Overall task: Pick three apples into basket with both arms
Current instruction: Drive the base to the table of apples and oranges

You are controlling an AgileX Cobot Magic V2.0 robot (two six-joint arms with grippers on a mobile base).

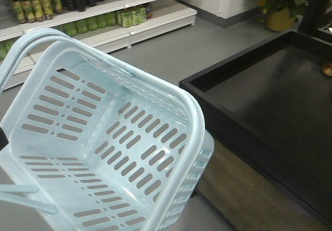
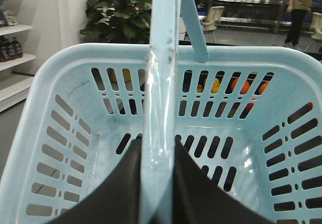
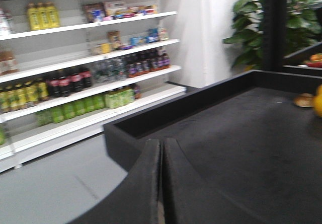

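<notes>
The left claw (image 2: 158, 183) is gripping the pale blue basket (image 2: 241, 58) by its handle (image 2: 161, 83) in the frame centre; the right claw (image 3: 161, 183), fingers pressed together and holding nothing, is hovering at bottom centre before the black worktop (image 3: 241, 133)

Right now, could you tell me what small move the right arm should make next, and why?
Probably swing it rightward along the black bin toward the fruit at its far edge: the basket is empty, the right jaws are shut over bare bin floor, and no apple shows near them.
</notes>
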